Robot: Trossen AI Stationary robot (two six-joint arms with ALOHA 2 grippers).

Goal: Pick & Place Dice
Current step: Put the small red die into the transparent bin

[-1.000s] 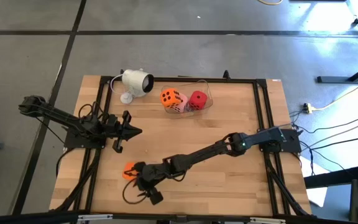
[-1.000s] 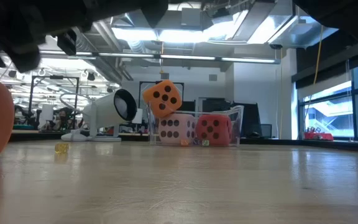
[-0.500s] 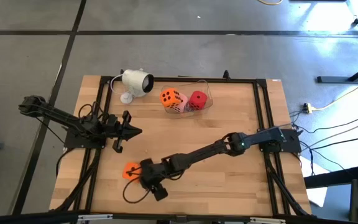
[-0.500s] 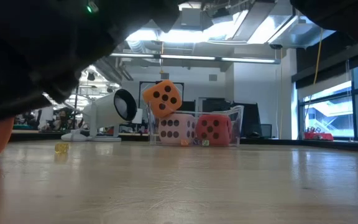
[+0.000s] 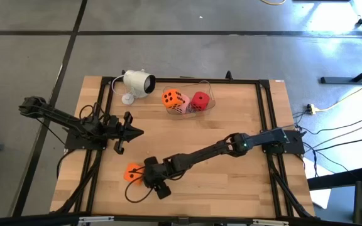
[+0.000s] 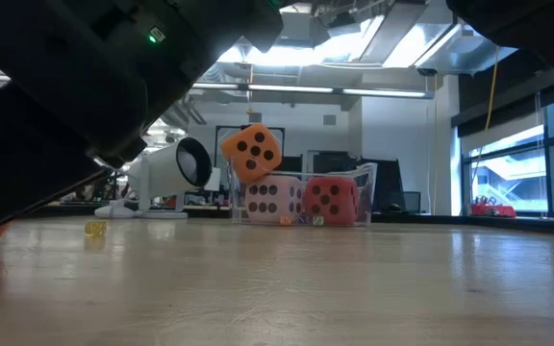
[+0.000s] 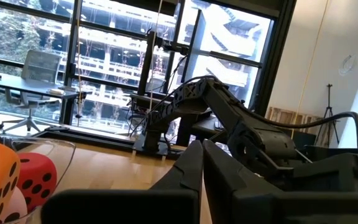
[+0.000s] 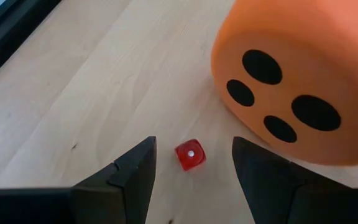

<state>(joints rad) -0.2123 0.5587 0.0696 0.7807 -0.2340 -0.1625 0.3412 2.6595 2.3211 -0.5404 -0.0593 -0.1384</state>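
Surface: wooden table [image 5: 231,119].
Right gripper [image 8: 191,163]: jaws spread beside orange die [image 5: 132,172].
Left gripper [image 5: 138,132]: jaws pressed together, empty.

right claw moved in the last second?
Yes. In the high view the right claw slid slightly toward the table's back side, staying open beside the loose orange die.

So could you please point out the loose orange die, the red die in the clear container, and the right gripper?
Loose orange die [image 8: 291,87]: right wrist view, its four-pip face.
Red die [image 5: 200,99]: high view, its top face.
Right gripper [image 8: 192,163]: right wrist view, gap between its open fingertips.
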